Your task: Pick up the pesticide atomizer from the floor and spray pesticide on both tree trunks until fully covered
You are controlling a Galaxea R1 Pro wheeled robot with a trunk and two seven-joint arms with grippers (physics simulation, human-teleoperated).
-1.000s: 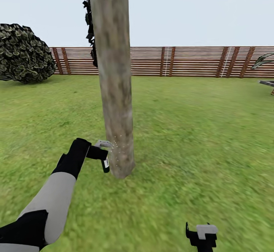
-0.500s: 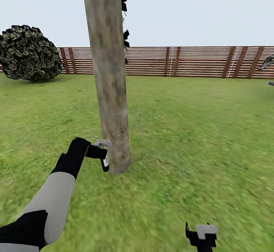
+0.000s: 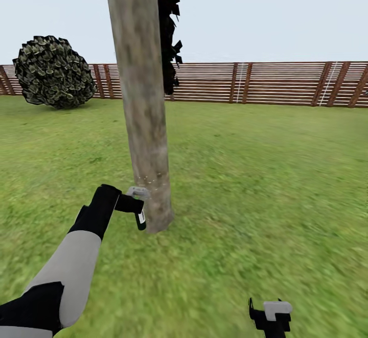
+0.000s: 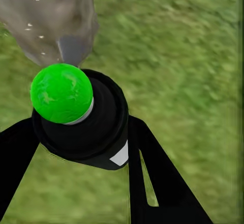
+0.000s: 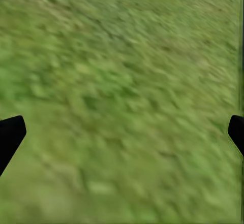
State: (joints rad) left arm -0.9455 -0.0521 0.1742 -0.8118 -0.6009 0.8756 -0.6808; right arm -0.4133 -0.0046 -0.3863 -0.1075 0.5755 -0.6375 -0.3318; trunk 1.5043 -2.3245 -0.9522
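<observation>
Gripping the pesticide atomizer [image 3: 139,206], left pincer [image 3: 130,204] crowds the tree trunk [image 3: 143,123].

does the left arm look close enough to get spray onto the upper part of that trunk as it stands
Probably not yet. The left claw holds the pesticide atomizer low, beside the base of the tree trunk, and white droplets show only near that height. Nothing blocks the way upward, but the arm would have to lift.

No text can be read; the pesticide atomizer [image 3: 140,219] carries a small white label, too blurred to read.
</observation>
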